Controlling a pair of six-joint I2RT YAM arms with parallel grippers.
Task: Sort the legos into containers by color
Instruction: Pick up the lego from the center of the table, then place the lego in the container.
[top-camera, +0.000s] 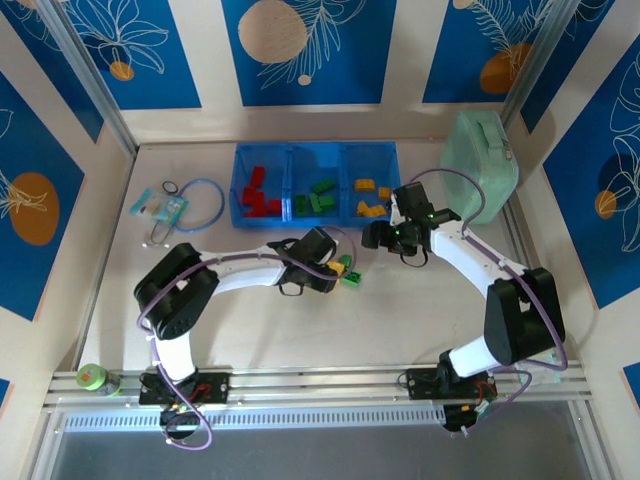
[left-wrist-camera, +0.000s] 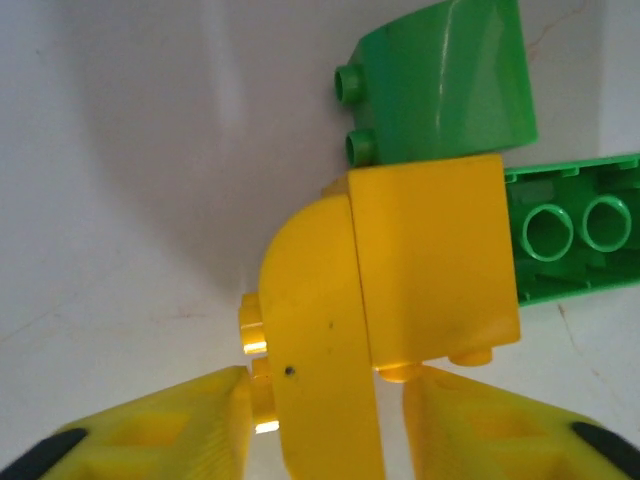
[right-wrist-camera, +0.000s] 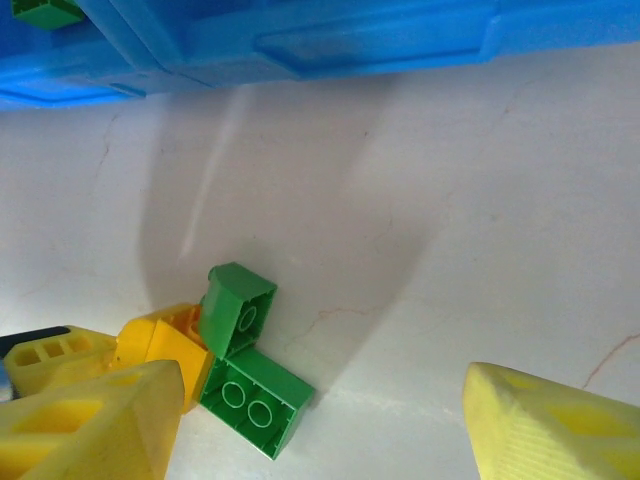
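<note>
Both jaws of my left gripper (left-wrist-camera: 328, 392) stand on either side of a curved yellow lego (left-wrist-camera: 310, 300) lying on the table; the left finger presses its studs. A second yellow lego (left-wrist-camera: 430, 260) abuts it, with a curved green lego (left-wrist-camera: 450, 80) and an upturned green lego (left-wrist-camera: 575, 230) beyond. From above, this cluster (top-camera: 348, 272) sits at my left gripper (top-camera: 338, 268), in front of the blue tray (top-camera: 315, 224). Its containers hold red (top-camera: 258, 195), green (top-camera: 318, 195) and yellow-orange legos (top-camera: 370, 197). My right gripper (right-wrist-camera: 320, 400) hangs open and empty right of the cluster, near the tray (right-wrist-camera: 300, 40).
A pale mint lidded case (top-camera: 480, 160) stands at the back right, close to the right arm. A blue cable loop (top-camera: 203, 200) and a small packet (top-camera: 160, 205) lie left of the tray. A small green-capped jar (top-camera: 92, 377) sits at the near left rail.
</note>
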